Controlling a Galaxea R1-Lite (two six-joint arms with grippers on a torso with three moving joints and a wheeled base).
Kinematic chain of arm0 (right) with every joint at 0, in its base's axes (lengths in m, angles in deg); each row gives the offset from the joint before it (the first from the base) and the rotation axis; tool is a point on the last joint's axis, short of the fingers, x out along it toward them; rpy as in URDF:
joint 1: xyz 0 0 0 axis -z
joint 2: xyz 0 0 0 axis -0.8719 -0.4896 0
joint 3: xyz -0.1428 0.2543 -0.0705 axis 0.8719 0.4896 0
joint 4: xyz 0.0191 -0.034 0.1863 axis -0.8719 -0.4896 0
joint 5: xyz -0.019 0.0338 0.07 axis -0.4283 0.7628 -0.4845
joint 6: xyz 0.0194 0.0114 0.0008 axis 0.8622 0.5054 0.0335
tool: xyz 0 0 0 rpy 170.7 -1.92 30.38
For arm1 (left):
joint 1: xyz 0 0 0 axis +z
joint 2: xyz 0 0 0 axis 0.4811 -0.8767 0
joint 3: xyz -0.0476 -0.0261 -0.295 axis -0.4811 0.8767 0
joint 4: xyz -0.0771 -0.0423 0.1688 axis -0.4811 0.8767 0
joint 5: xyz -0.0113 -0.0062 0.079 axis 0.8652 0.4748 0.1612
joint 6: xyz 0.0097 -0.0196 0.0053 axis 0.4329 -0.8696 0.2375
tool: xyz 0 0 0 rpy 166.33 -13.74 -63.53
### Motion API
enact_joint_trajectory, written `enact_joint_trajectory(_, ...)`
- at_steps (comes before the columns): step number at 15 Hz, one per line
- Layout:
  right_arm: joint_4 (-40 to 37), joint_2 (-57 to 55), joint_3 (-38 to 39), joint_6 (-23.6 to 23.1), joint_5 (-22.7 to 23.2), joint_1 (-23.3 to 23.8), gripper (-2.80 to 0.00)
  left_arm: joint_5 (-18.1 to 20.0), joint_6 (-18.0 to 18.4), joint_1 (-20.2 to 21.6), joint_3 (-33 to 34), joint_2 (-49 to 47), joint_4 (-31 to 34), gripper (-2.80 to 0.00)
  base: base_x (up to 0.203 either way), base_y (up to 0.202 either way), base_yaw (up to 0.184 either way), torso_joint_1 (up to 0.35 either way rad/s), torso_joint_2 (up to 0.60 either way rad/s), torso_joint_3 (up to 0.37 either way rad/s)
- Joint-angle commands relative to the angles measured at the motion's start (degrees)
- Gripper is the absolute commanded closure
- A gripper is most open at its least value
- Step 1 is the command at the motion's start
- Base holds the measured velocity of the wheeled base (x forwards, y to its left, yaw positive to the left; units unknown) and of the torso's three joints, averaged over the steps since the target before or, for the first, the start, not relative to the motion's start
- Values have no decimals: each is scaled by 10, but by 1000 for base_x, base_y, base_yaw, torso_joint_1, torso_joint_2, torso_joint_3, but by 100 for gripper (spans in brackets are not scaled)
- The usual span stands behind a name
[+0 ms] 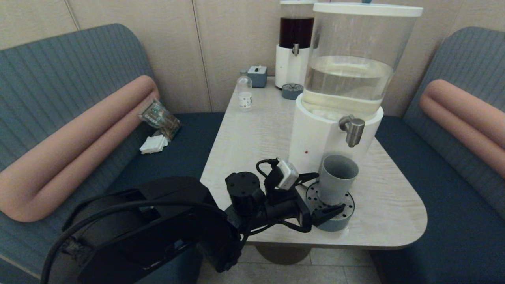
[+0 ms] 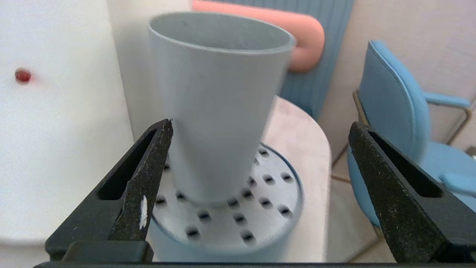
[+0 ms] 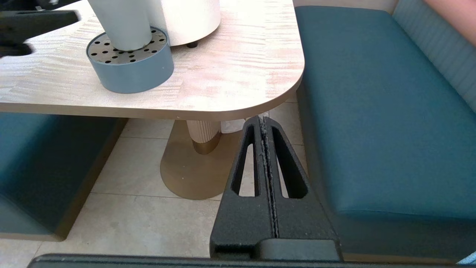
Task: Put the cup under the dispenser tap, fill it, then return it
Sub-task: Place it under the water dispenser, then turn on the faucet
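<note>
The grey-blue cup (image 1: pixel 337 177) (image 2: pixel 219 104) (image 3: pixel 124 26) stands upright on a perforated blue drip tray (image 1: pixel 335 225) (image 2: pixel 267 208), directly below the brushed-steel dispenser tap (image 1: pixel 352 131) of the big white-based dispenser (image 1: pixel 315 134) with the clear-liquid tank. My left gripper (image 1: pixel 330 191) (image 2: pixel 260 123) is open at the cup's lower half, one finger on each side; the finger nearer the dispenser's base is close to the cup wall, the other well apart. No liquid shows at the tap. My right gripper (image 3: pixel 263 120) hangs shut and empty by the table's near right corner.
The drip tray sits near the table's front edge (image 1: pixel 355 245). Further back stand a dark-red-liquid dispenser (image 1: pixel 296 35), a small clear bottle (image 1: pixel 244 94), a grey box (image 1: pixel 257 75) and a second drip tray (image 1: pixel 292 91). Blue benches flank the table.
</note>
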Motion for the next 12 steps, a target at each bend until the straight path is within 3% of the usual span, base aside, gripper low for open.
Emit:
enact_joint_trajectory(1,0,-1,1,0,0,0,0,2,6,0,54,40,-5,-280,0,0,0,0,0,0)
enact_joint_trajectory(4,0,-1,1,0,0,0,0,-3,10,3,133,99,-5,-280,0,0,0,0,0,0)
enact_joint_trajectory(6,0,-1,1,0,0,0,0,-30,9,9,182,163,-5,-280,0,0,0,0,0,0)
enact_joint_trajectory(7,0,-1,1,0,0,0,0,-43,7,15,205,199,-5,0,0,0,0,0,0,0)
enact_joint_trajectory(9,0,-1,1,0,0,0,0,-63,3,29,242,271,-5,0,0,0,0,0,0,0)
enact_joint_trajectory(12,0,-1,1,0,0,0,0,-142,-19,39,278,376,-5,0,0,0,0,0,0,0)
